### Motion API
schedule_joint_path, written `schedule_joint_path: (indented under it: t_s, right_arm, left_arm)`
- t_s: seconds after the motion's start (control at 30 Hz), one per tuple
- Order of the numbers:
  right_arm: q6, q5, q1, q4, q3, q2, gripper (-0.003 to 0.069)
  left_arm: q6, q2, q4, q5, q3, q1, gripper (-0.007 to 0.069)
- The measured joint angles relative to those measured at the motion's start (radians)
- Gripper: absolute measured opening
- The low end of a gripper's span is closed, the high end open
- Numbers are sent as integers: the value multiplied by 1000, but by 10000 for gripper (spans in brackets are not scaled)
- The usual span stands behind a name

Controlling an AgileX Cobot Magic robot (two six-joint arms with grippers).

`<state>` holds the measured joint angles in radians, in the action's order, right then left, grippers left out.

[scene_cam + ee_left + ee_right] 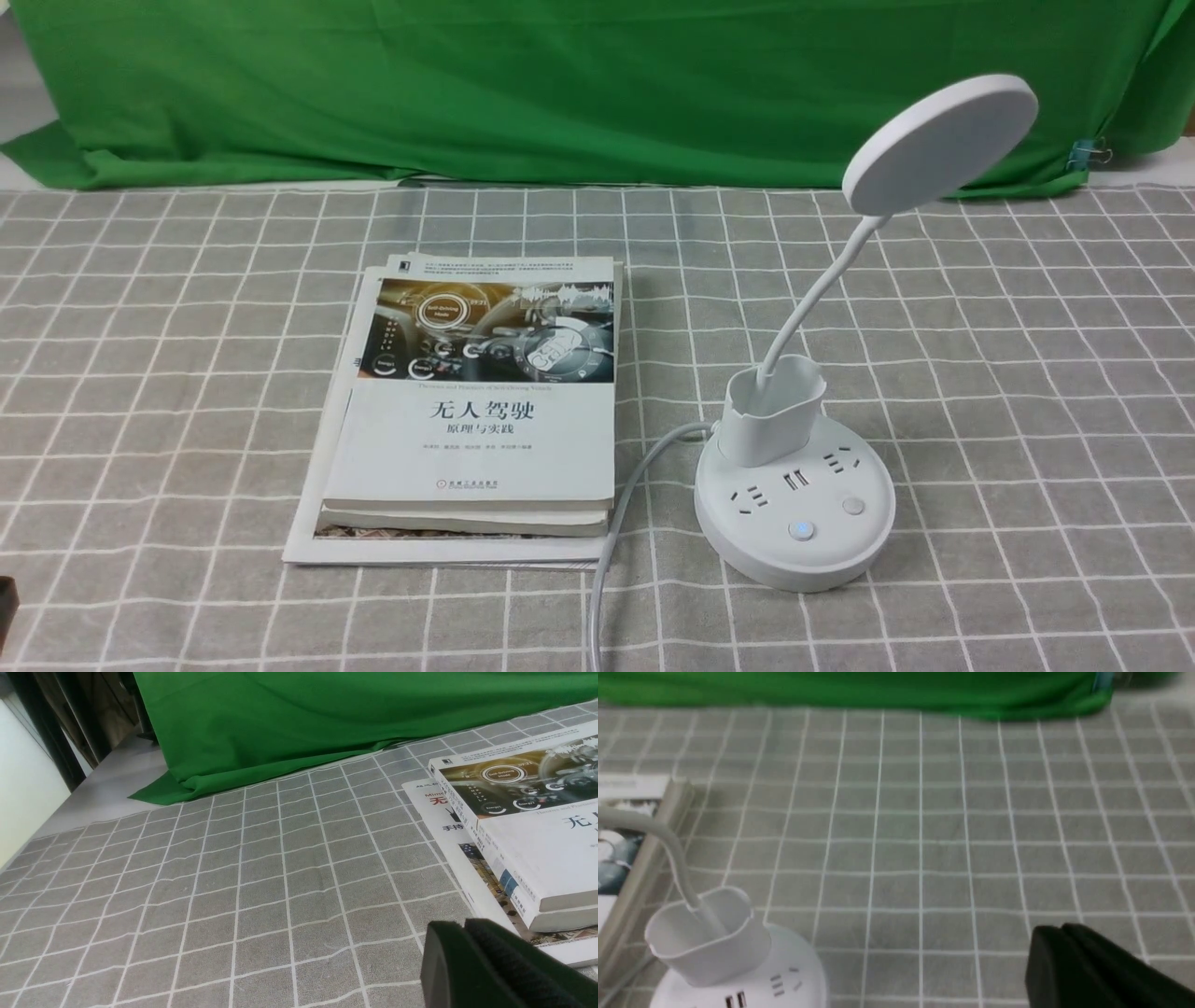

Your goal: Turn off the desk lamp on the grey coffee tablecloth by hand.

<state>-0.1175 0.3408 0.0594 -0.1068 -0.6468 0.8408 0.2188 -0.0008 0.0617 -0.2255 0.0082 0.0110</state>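
The white desk lamp (794, 509) stands on the grey coffee tablecloth (1027, 420), right of centre. Its disc head (938, 145) is raised on the thin neck above the cup holder (773, 411). Two buttons sit on the base's front: one with a bluish glow (800, 531) and a plain one (852, 506). In the right wrist view the base (784, 975) and cup holder (700, 938) show, with my right gripper (1059, 931) shut, empty and well apart from them. My left gripper (465, 926) is shut and empty near the books' corner. The head's face in view is unlit.
A stack of books (476, 411) lies left of the lamp; it also shows in the left wrist view (537, 830). The lamp's grey cord (611, 541) runs from the base toward the front edge. A green backdrop cloth (560, 84) hangs at the back.
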Motion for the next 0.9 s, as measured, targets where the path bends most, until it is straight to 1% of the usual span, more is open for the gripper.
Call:
schedule_joint_path:
  t_s: [0.07,0.17,0.2,0.23,0.27,0.37,0.5,0.7,0.9]
  right_arm:
    - [-4,-58,4,0,129,-148,35]
    - [-6,-81,4,0,280,-312,35]
    - [-6,-81,4,0,280,-312,35]
    - [-7,-81,4,0,353,-402,35]
    - [-7,-81,4,0,360,-411,35]
    - [-6,-82,4,0,468,-547,36]
    - [-5,-85,4,0,542,-614,38]
    - [-4,-114,4,1,640,-626,38]
    - [5,-138,4,1,654,-725,38]
  left_arm:
    - [0,0,0,0,0,0,19]
    - [0,0,0,0,0,0,19]
    - [0,0,0,0,0,0,19]
    - [0,0,0,0,0,0,19]
    - [0,0,0,0,0,0,19]
    - [1,0,0,0,0,0,19]
    - [0,0,0,0,0,0,19]
    - [0,0,0,0,0,0,19]
    - [0,-1,0,1,0,0,19]
